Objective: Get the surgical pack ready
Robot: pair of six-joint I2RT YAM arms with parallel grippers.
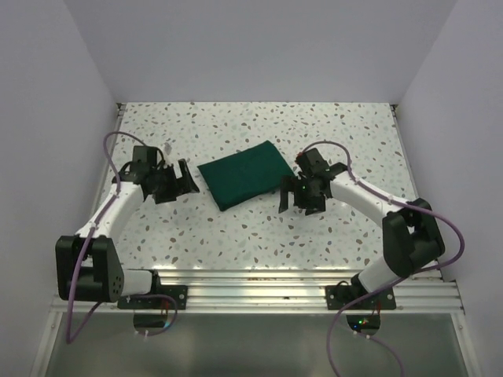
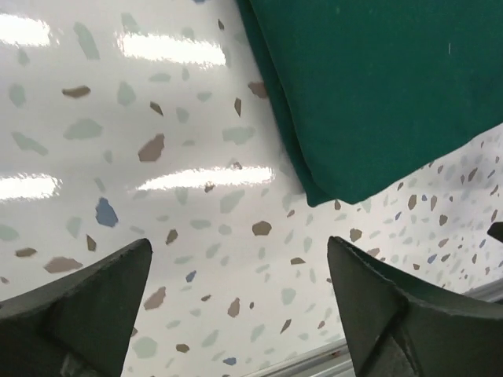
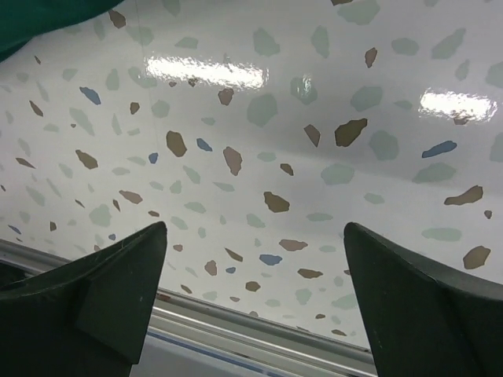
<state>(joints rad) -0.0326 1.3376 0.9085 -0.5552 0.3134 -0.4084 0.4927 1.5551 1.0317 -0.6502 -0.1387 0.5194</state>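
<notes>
Left tool (image 2: 236, 255) and right tool (image 3: 255, 232) gape, seemingly clear of the surgical pack (image 1: 245, 174).

Speckled terrazzo table (image 1: 259, 228), plain pale walls (image 1: 259, 47), glossy light reflections

Bright, even light from above fills the top view; shadows are soft and short. In both wrist views the glossy worktop (image 2: 94, 228) reflects white streaks of glare, and the surgical pack (image 2: 377, 86) casts a narrow shadow along its edge. The speckles stay sharp.
</notes>
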